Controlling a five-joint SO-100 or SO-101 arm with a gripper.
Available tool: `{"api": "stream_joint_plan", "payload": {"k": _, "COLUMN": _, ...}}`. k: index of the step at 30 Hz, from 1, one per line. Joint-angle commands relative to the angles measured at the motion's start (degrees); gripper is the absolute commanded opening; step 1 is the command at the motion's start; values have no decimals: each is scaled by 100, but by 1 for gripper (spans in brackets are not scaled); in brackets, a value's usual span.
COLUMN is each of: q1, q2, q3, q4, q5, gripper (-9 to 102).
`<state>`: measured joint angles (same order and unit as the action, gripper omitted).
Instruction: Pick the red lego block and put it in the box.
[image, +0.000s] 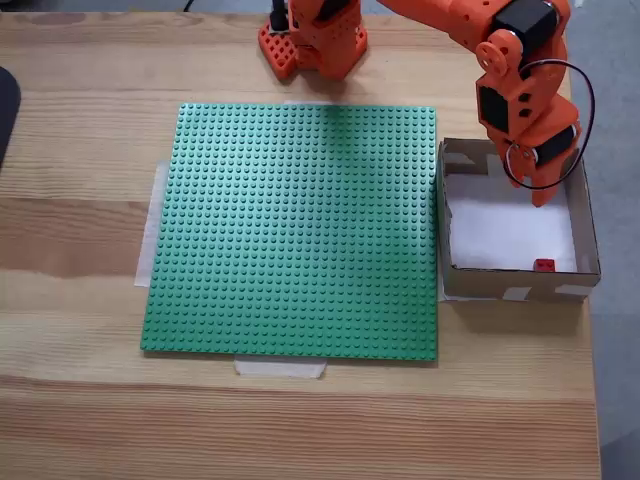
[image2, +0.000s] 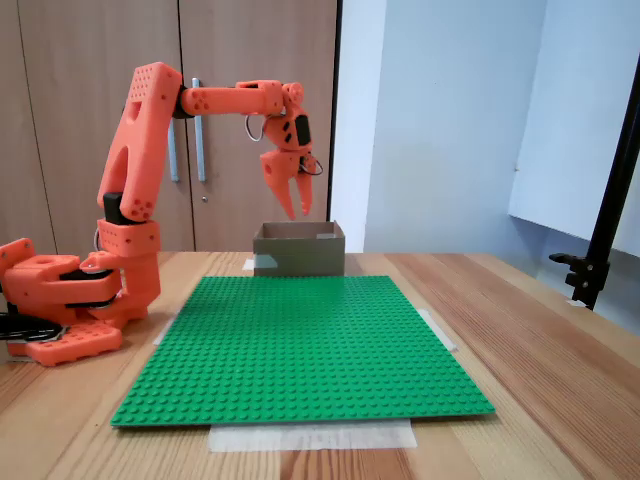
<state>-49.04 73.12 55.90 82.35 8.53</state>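
Fixed view from above: red lego block (image: 544, 265) half-hidden behind box (image: 520, 283) wall, parted empty gripper (image: 541, 197) above.

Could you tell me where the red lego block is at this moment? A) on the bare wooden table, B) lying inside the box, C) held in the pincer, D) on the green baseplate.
B: in a fixed view, the red lego block lies on the white bottom of the box, by its near wall, while the pincer hangs above, holding nothing.
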Motion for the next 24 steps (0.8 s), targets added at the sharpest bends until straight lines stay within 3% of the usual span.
{"api": "stream_joint_plan", "payload": {"k": 1, "q1": 53, "q2": 193, "q3": -255, "q4": 53, "q5": 9, "gripper": 16}}
{"api": "stream_joint_plan", "payload": {"k": 24, "q1": 1283, "q2": 4438, "q3": 3964, "q4": -1134, "q5": -958, "gripper": -1}}
